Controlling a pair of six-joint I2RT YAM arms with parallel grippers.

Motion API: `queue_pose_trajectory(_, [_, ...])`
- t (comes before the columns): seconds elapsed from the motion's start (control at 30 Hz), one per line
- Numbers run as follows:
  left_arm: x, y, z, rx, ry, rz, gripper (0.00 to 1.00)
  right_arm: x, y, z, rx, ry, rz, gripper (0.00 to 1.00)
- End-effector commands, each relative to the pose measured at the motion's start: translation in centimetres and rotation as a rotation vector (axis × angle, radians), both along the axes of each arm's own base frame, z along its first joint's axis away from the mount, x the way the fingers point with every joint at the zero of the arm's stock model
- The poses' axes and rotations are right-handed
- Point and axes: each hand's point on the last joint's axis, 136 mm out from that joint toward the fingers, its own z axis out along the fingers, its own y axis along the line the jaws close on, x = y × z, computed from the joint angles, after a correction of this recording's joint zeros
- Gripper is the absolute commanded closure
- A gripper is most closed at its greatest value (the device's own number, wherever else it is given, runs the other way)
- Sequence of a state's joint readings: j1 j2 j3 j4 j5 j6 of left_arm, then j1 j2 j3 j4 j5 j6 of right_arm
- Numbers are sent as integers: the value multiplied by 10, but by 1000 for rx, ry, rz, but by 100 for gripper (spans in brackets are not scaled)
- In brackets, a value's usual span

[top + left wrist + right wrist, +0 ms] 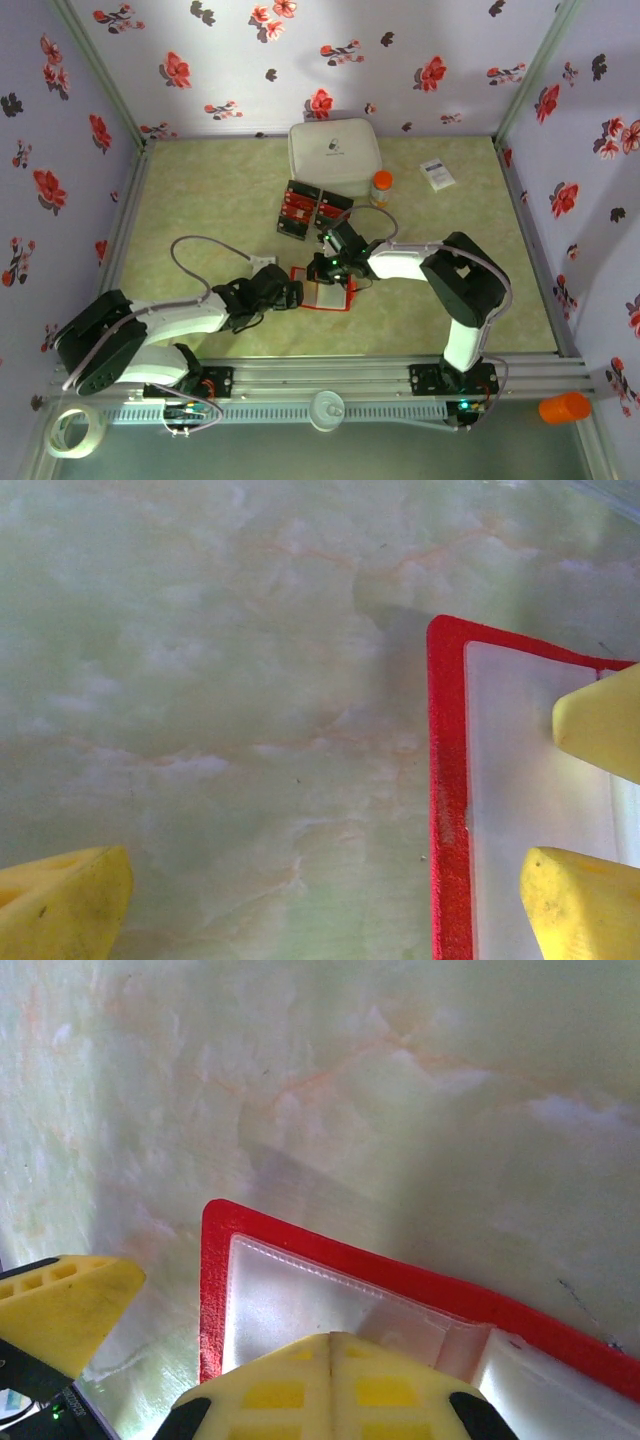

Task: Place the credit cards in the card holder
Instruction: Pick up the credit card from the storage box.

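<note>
The card holder (324, 293) lies open on the table, red rim up and pale pocket side showing (450, 780) (300, 1300). My left gripper (293, 296) (330, 905) stands open across its left edge, one finger (580, 905) over the pale pocket and the other (60, 905) over bare table. At the holder's far edge my right gripper (325, 268) (330, 1360) is shut, its tip over the pocket; no card shows between its fingers. Its fingertip (600, 720) reaches into the left wrist view. Red credit cards (297, 205) (331, 209) lie in two black trays behind.
A big white lidded box (335, 155) stands at the back, an orange-capped bottle (381, 186) beside it and a small white printed box (437, 174) to the right. A tape roll (75, 432) and an orange object (563, 407) lie off the table's front edge.
</note>
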State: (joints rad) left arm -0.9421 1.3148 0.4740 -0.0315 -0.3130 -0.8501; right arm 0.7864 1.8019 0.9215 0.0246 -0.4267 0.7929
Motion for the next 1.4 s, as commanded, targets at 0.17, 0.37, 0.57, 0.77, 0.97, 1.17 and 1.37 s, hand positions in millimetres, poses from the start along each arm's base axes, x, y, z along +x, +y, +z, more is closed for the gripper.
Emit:
queue_pose_trajectory(0.17, [-2, 9, -15, 41, 14, 8, 0, 22, -13, 65, -43, -145, 39, 89])
queue_pose_trajectory(0.37, [-3, 11, -18, 42, 21, 11, 0, 67, -46, 101, -122, -234, 20, 75])
queue_pose_trajectory(0.57, [-5, 13, -23, 47, 30, 17, 0, 98, -63, 116, -285, -322, 119, 58])
queue_pose_trajectory(0.77, [-7, 15, -25, 45, 30, 22, 0, 119, -71, 108, -451, -359, 210, 55])
queue_pose_trajectory(0.97, [-7, 15, -25, 43, 31, 22, 0, 130, -74, 95, -552, -385, 278, 56])
queue_pose_trajectory(1.17, [-7, 15, -25, 45, 32, 21, 0, 130, -67, 83, -648, -410, 364, 58])
queue_pose_trajectory(1.37, [-7, 15, -25, 44, 33, 22, 0, 137, -63, 77, -730, -448, 395, 60])
